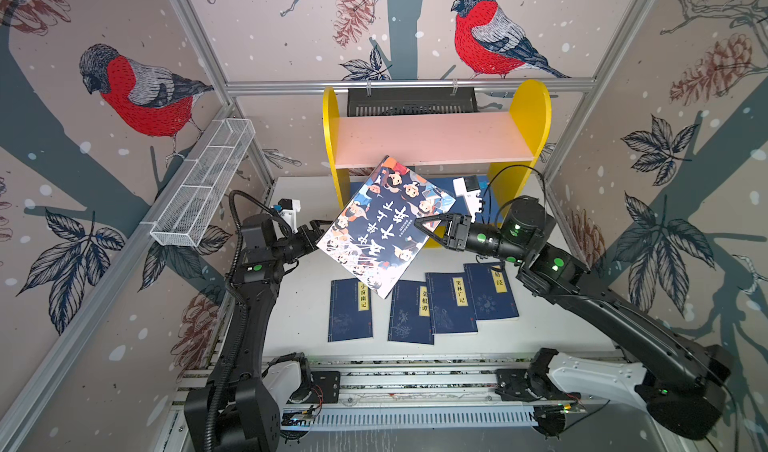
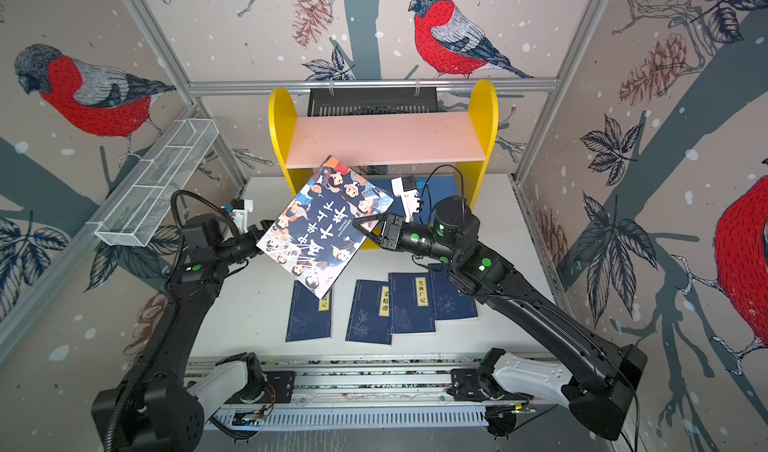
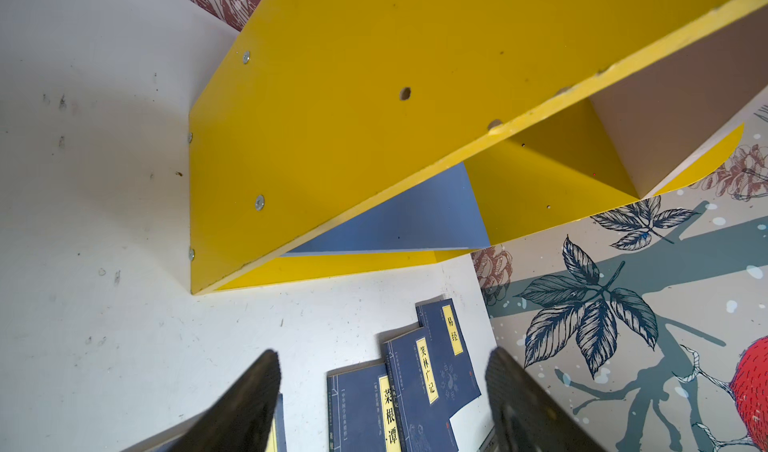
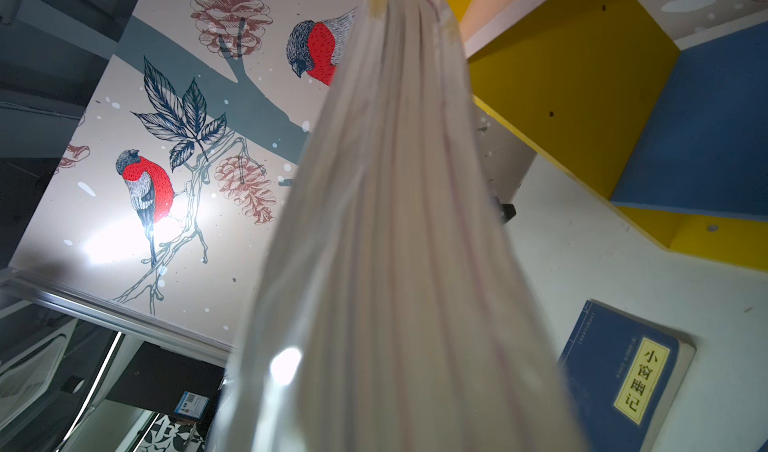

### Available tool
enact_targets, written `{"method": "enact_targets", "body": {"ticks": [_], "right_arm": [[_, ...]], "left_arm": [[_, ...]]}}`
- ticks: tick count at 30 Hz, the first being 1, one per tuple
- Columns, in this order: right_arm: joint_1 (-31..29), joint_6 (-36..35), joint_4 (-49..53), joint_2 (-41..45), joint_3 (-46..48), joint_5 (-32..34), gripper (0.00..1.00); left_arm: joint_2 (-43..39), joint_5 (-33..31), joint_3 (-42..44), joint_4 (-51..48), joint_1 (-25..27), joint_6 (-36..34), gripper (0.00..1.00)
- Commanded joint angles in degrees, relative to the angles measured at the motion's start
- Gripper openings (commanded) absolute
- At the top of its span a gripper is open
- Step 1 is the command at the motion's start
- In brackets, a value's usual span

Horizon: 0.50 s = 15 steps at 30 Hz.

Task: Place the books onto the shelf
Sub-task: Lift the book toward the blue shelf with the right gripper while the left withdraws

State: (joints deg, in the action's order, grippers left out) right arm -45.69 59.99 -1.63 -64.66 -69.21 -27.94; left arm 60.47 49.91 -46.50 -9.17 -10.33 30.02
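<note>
The large book with the cartoon cover (image 1: 386, 225) (image 2: 324, 225) hangs tilted in the air in front of the yellow shelf (image 1: 532, 109) (image 2: 484, 113). My right gripper (image 1: 424, 227) (image 2: 363, 223) is shut on its right edge. In the right wrist view the book's page edge (image 4: 395, 242) hides the jaws. My left gripper (image 1: 320, 227) (image 2: 264, 227) stands open by the book's left corner, and the left wrist view shows nothing between the fingers of that gripper (image 3: 383, 352). Several navy books (image 1: 411, 312) (image 2: 370, 312) (image 3: 419, 383) lie flat on the table below. The shelf's pink board (image 1: 432, 138) and blue board (image 4: 706, 138) are bare.
A white wire-mesh basket (image 1: 203, 184) hangs on the left wall. A black slotted tray (image 1: 411, 101) hangs behind the shelf. The arms' base rail (image 1: 415, 379) runs along the table's front edge. One navy book (image 4: 623, 371) lies under the held book's lower corner.
</note>
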Motion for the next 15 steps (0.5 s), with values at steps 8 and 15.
{"method": "enact_targets", "body": {"ticks": [8, 15], "right_arm": [[6.5, 2.4, -12.7, -6.6, -9.6, -2.1, 0.02], [8.5, 4.2, -14.9, -10.7, -14.9, 2.3, 0.02]], "left_arm": [[0.3, 3.6, 1.0, 5.7, -0.1, 1.3, 0.79], [0.4, 5.2, 0.3, 8.4, 0.0, 3.3, 0.78]]}}
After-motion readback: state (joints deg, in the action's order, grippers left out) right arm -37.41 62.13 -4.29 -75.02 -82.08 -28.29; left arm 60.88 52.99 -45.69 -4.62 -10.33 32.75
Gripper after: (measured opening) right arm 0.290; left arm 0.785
